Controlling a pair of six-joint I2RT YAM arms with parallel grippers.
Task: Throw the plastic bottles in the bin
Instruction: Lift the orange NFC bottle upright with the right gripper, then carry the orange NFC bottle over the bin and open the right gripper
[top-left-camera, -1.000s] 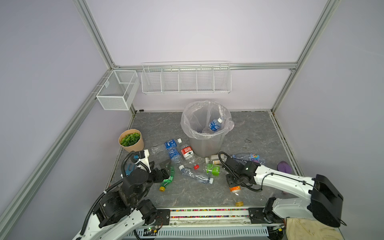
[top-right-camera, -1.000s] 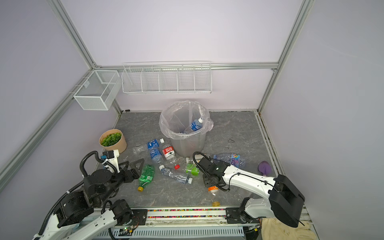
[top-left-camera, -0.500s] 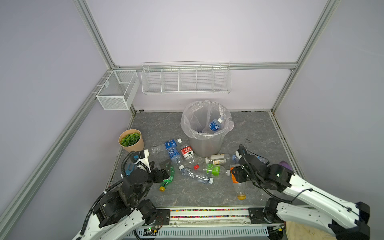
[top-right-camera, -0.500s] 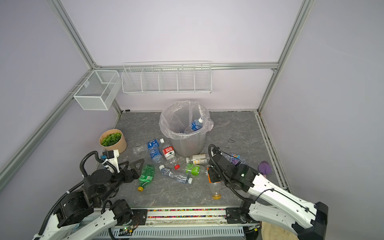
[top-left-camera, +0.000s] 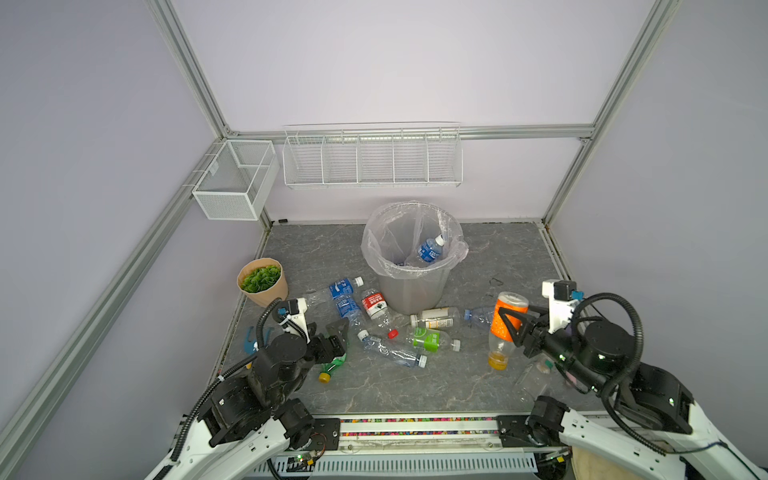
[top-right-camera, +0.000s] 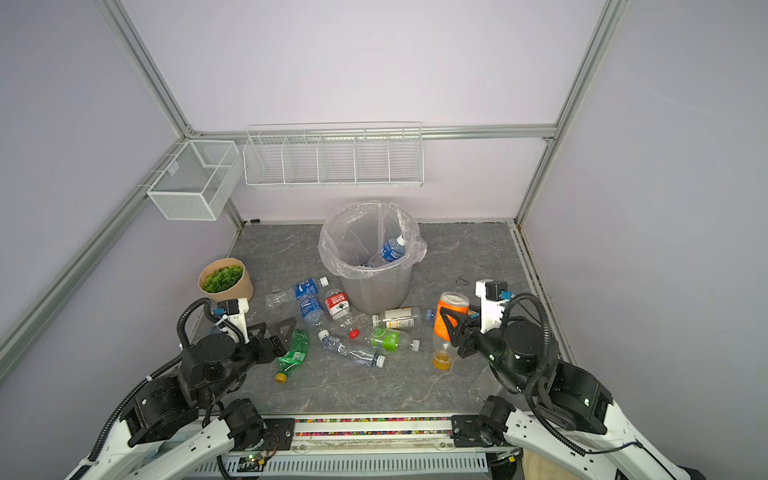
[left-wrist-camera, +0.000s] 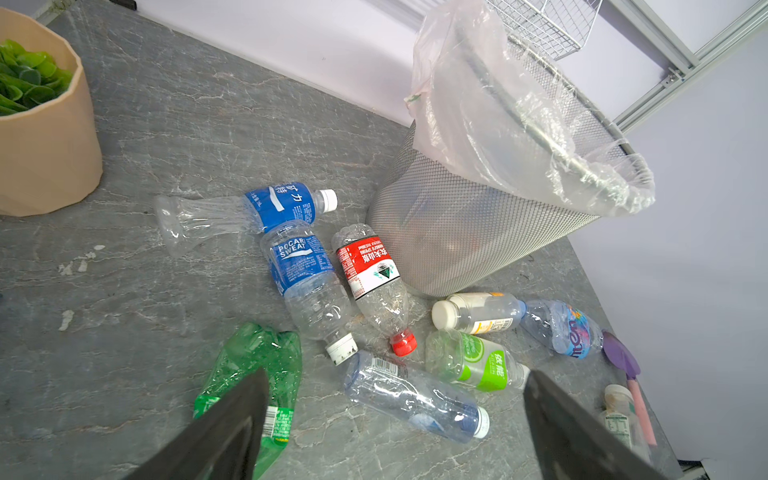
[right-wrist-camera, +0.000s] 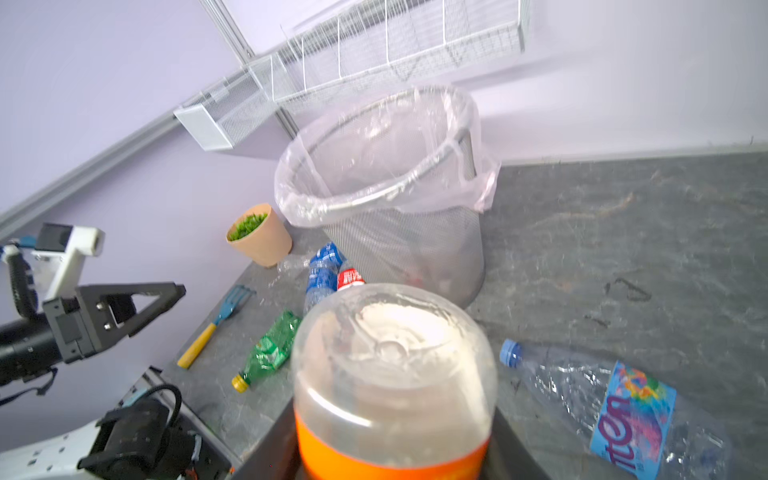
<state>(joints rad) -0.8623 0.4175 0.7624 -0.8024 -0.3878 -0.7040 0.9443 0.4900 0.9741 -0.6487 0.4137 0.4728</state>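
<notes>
**Operator:** What is the right side doing?

**Spotter:** Your right gripper is clenched on the orange-labelled bottle, with its jaws pressing on the label. You hold it base up and orange cap down, slightly tilted. It is to the right of the bin, near it but not over the rim. In the right wrist view the bottle's pale base fills the foreground and the bin stands beyond it. I cannot tell whether the cap clears the table.

**Operator:** And the left?

**Spotter:** Your left gripper is spread wide and grasps nothing. It hovers well above the table, and the crushed green bottle lies below 1 finger. They do not touch.

**Operator:** Where are the other bottles?

**Spotter:** You have 1 leaning bottle inside the bin, with a blue label and its white cap up against the clear liner. The others lie flat on the table in front of the bin. Among them are the Pocari Sweat bottle, the red-labelled bottle touching the bin's wall, and the lime-labelled bottle.
</notes>
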